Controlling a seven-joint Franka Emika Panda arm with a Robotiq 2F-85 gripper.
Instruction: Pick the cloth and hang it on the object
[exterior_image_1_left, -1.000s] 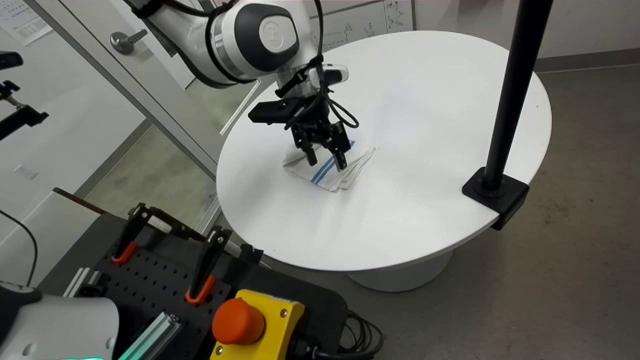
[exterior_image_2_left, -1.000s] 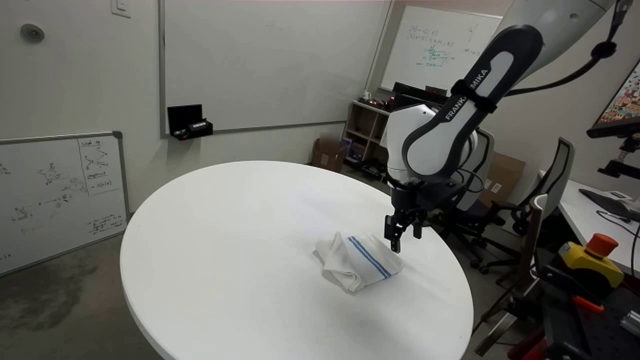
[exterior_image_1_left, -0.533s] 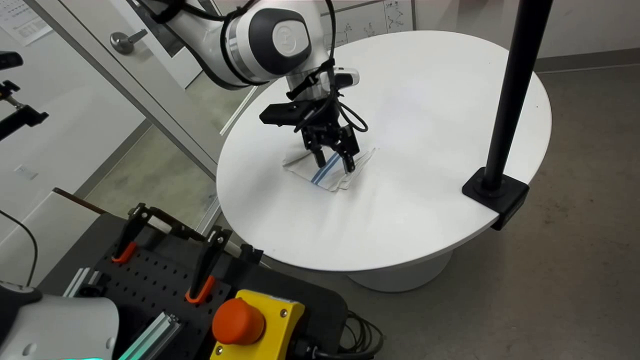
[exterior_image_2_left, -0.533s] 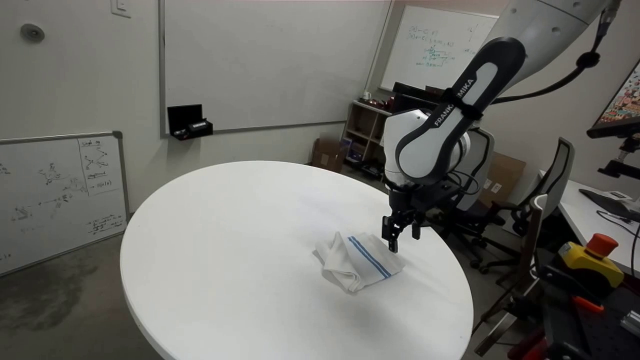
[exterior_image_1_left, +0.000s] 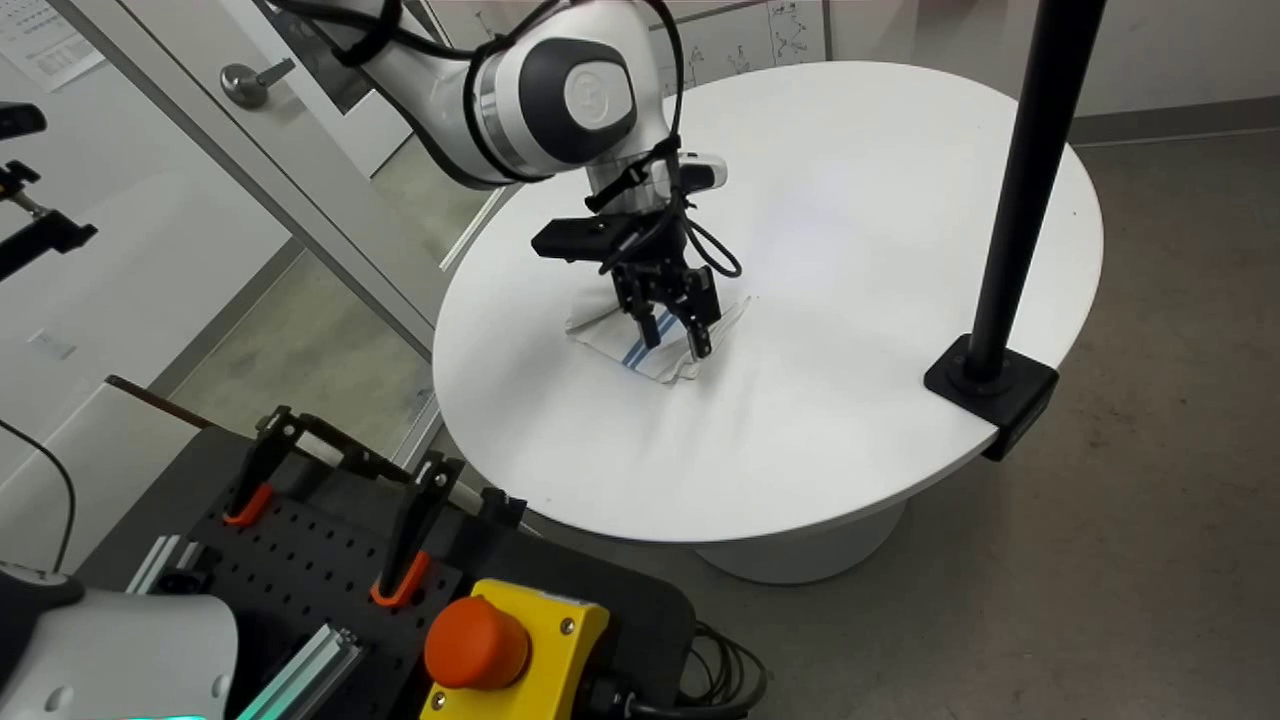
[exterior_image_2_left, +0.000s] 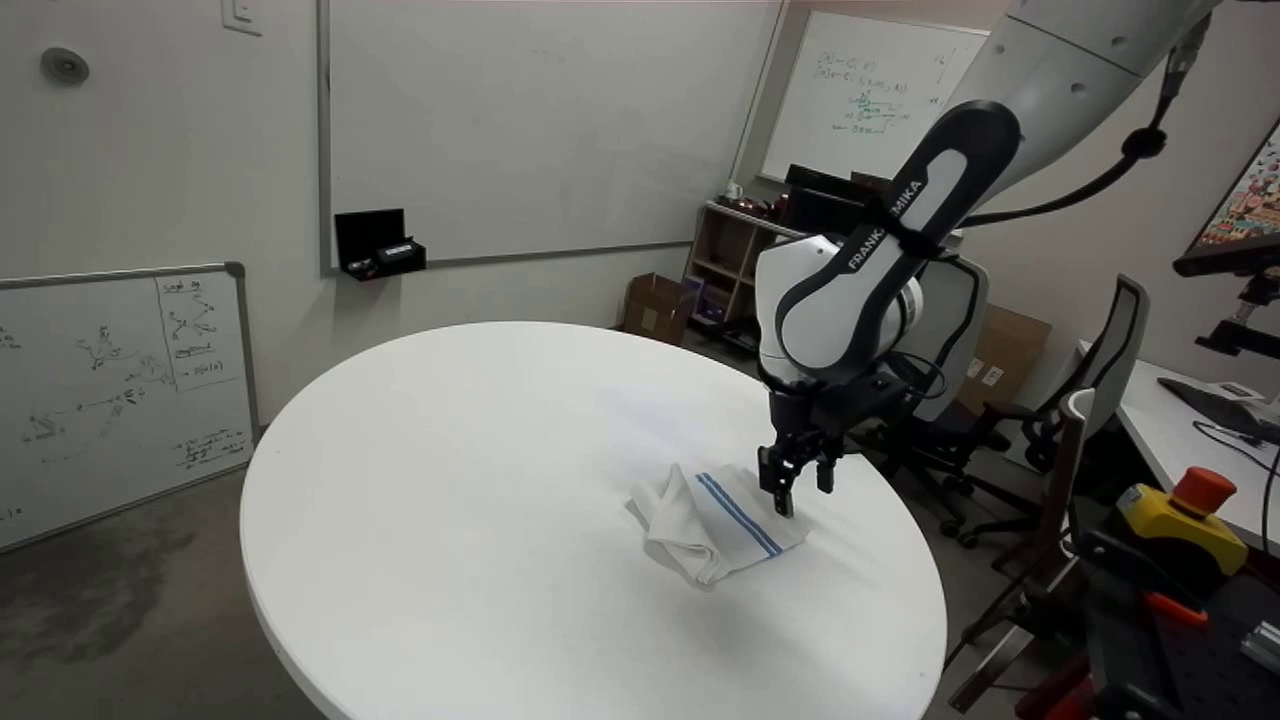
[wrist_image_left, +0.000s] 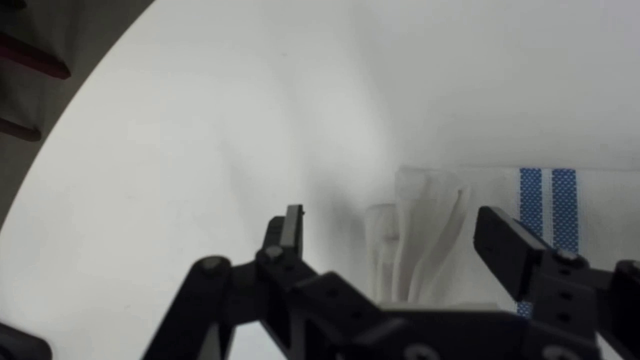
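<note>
Cloth (exterior_image_2_left: 722, 525) (blue-striped) beneath gripper (exterior_image_2_left: 804, 492)

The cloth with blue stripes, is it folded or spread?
Folded, loosely: in the wrist view, the cloth shows several layers along one edge.

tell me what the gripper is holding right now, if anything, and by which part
Nothing is held. The gripper stands open; the cloth lies on the table, its folded edge showing between the parted jaws in the wrist view, unpinched.
</note>
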